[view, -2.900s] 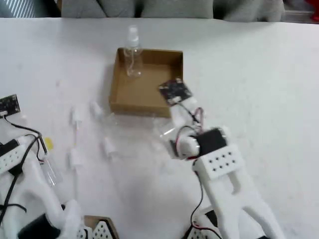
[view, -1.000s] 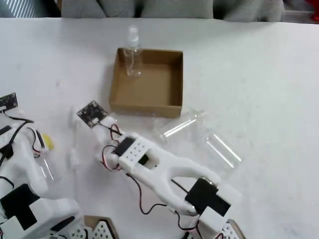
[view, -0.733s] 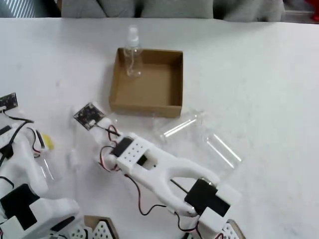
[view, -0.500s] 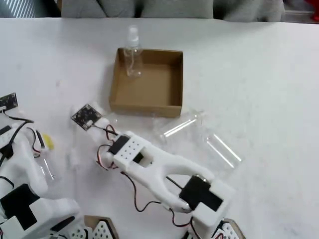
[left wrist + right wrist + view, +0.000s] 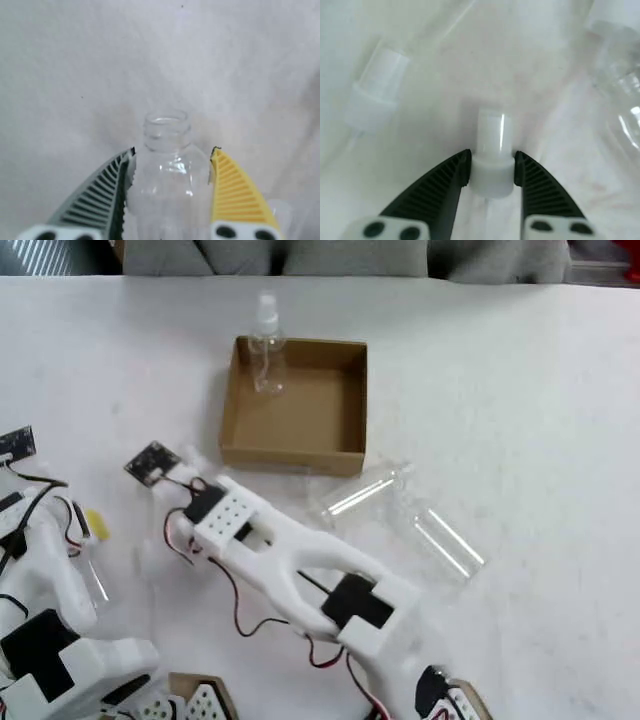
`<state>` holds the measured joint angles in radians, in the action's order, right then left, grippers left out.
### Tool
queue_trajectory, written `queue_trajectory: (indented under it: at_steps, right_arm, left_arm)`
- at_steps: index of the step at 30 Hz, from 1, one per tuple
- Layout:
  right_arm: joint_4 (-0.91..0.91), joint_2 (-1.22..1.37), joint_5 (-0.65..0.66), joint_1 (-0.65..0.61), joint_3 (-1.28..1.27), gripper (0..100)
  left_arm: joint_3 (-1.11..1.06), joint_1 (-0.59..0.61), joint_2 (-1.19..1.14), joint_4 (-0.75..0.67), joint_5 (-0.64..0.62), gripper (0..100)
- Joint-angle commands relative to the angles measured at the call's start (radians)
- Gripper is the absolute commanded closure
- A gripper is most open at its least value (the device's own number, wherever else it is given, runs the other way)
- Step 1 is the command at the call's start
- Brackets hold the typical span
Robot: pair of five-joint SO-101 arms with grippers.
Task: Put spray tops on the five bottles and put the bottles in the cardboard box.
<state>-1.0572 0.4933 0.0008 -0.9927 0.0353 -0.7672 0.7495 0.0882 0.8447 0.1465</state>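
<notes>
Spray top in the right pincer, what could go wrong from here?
The right pincer grips the spray top only at its fingertips, so it could slip or tilt on lifting. A second spray top and a nearby bottle might get knocked. The clear bottle in the left pincer could twist during capping.

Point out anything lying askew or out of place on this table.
Two clear plastic bottles lie on their sides on the white table, off the brown cardboard box's near right corner. A capped clear bottle leans in the box's far left corner, poking over the rim. Nothing looks spilled or broken.
</notes>
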Motion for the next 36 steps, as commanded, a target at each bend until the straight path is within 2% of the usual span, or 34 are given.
queue_trajectory:
  at_steps: [1,4,7,15,20,23,30,36]
  right_arm:
    - [-0.05,0.018,0.101,-0.012,0.06,88.3]
    - [-0.076,0.036,0.138,-0.028,0.08,89.8]
    - [-0.071,0.038,0.14,-0.033,0.08,99.1]
    - [-0.137,0.016,0.138,-0.018,0.081,98.1]
    - [-0.277,-0.171,0.143,0.022,0.071,98.1]
    - [-0.317,-0.298,0.146,0.087,0.018,98.1]
    - [-0.274,-0.634,0.146,0.251,-0.203,98.1]
    - [-0.185,-0.934,0.14,0.305,-0.387,98.1]
  left_arm:
    - [0.038,-0.016,-0.004,-0.002,-0.003,88]
    - [0.038,-0.016,-0.004,-0.002,-0.003,88]
    - [0.038,-0.016,-0.004,-0.002,-0.003,88]
    - [0.038,-0.016,-0.005,-0.002,-0.003,88]
    - [0.038,-0.018,-0.005,-0.003,-0.003,88]
    - [0.038,-0.027,-0.005,-0.003,-0.002,88]
    - [0.044,-0.031,0.002,-0.003,-0.006,88]
    - [0.072,-0.087,0.051,0.04,-0.011,88]
